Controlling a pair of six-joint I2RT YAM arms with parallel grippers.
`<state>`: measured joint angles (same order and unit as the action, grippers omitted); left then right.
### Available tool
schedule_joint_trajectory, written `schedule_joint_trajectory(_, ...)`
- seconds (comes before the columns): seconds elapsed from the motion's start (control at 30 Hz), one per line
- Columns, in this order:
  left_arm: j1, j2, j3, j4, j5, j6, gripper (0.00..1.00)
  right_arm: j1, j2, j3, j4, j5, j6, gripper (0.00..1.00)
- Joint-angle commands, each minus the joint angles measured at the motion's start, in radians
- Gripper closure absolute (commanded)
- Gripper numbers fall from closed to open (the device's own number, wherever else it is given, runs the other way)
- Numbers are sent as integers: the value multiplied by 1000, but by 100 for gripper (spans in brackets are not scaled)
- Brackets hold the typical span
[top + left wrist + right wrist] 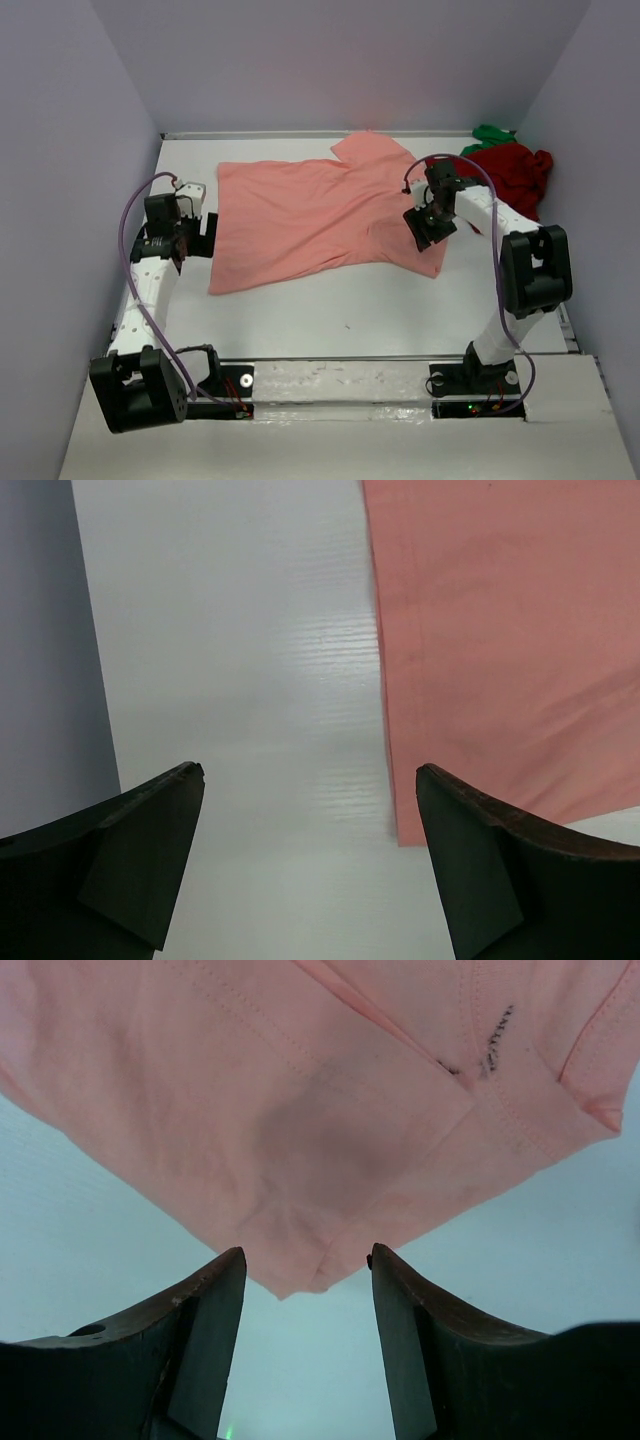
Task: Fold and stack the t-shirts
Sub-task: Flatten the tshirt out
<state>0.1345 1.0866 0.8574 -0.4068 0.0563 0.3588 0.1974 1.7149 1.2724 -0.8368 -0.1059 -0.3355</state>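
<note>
A salmon-pink cloth t-shirt [320,215] lies spread mid-frame. The left tool [310,775] gapes empty beside its left edge; the right tool [305,1255] gapes empty over its right corner.

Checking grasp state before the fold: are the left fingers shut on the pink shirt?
No: the left fingers stand wide apart over the table, with the salmon-pink shirt lying ungripped ahead of them.

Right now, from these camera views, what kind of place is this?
Probably a robotics lab test cell: a white table boxed in by plain lavender walls, a left arm and right arm bolted at its near edge, and a salmon-pink t-shirt spread out.
</note>
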Motion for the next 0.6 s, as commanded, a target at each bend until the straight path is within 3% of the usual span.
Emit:
schedule_joint_trajectory(0.0,-1,6,-41,68,-2,15,1,-3,64,31,53,-6,15,42)
schedule_joint_trajectory(0.27,-3,-14,-80,76,13,45,1,-3,196,151,54,25,-8,42)
schedule_joint_trajectory(0.43,-3,-17,-28,-53,146,129,1,-3,256,219,41,41,-17,42)
schedule_joint_trajectory(0.57,-1,-10,5,-115,131,209,1,-3,282,261,48,66,-27,41)
